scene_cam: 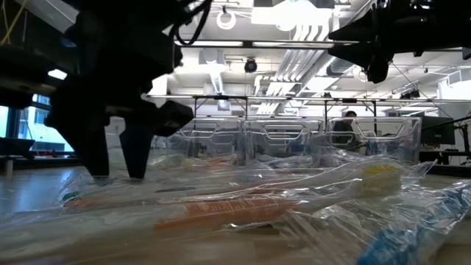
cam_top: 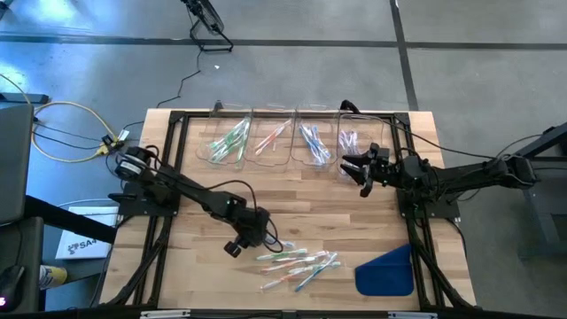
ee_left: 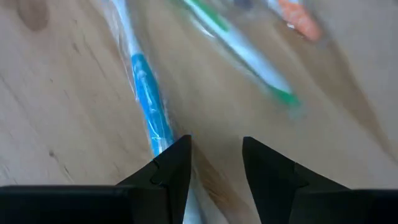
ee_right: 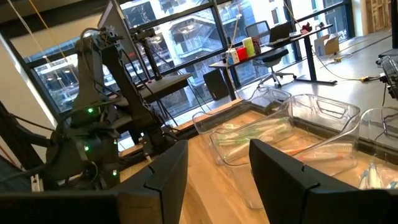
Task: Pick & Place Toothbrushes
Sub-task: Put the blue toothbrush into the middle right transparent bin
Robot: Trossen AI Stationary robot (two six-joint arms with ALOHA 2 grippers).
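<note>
The left gripper [ee_left: 214, 165] stood low over the table [cam_top: 204, 283], at the far-left edge of the loose pile [cam_top: 301, 266] of wrapped toothbrushes, its jaws part open with nothing between them. In the left wrist view a blue brush [ee_left: 148, 99] lay just beside one finger [ee_left: 171, 171], its end running under that finger rather than into the gap, so no grip had been made. A green brush [ee_left: 245, 53] and an orange one [ee_left: 298, 18] lay farther out, apart from the fingers.

To do this pick well, the gripper would likely need to shift sideways until the blue brush sat in the middle of the gap, with the jaws set across its length, then come down and close on the handle rather than on loose wrapper. The clear film looked slippery and could drag a neighbour along, so a single brush well clear of the others would be the safer choice.

The blue brush's long axis ran away from the fingers, slightly slanted; which end carried the bristles I could not tell. In the high view the pile lay mostly left to right, fanned at shallow angles.

Sorted brushes already lay in four clear bins [cam_top: 270, 146] along the far edge. The right gripper [cam_top: 359, 173] waited near the rightmost bin, jaws open and empty. A blue cloth [cam_top: 387, 270] lay right of the pile.
</note>
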